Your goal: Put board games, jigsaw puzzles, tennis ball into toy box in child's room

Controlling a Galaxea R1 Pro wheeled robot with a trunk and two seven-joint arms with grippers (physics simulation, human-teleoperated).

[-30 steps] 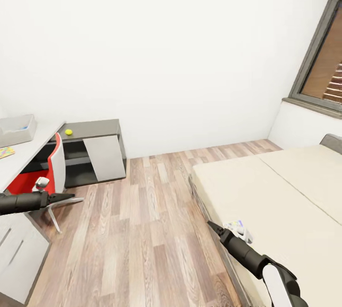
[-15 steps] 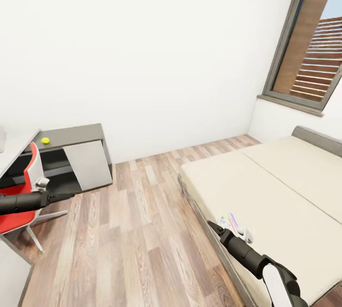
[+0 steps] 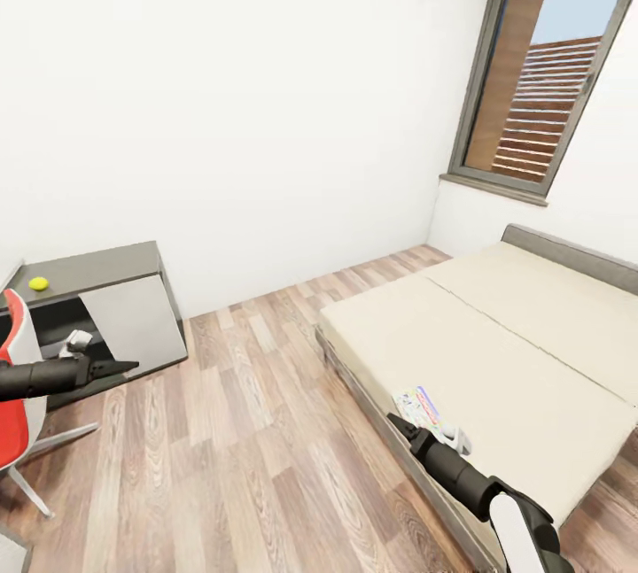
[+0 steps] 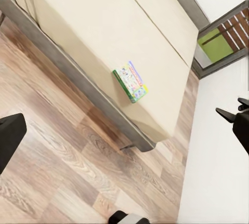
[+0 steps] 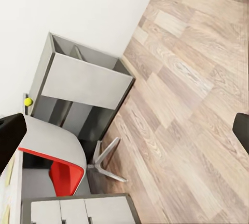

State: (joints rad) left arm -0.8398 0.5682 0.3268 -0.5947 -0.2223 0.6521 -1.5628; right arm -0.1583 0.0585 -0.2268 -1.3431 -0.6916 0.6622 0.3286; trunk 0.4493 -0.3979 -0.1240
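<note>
Lying flat near the bed (image 3: pixel 496 352) edge: board game (image 4: pixel 130 82), long axis angled across the mattress. Left gripper (image 3: pixel 124 367) and right gripper (image 3: pixel 395 423) both empty; openness unclear.

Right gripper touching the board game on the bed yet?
Cannot tell. In the head view the right gripper overlaps the board game on the bed; depth unclear.

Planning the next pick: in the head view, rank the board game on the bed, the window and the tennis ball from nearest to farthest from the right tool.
1. Board game, on the bed just beyond the right tool.
2. Tennis ball, far left on the dark desk section.
3. Window, in the far right corner.
</note>
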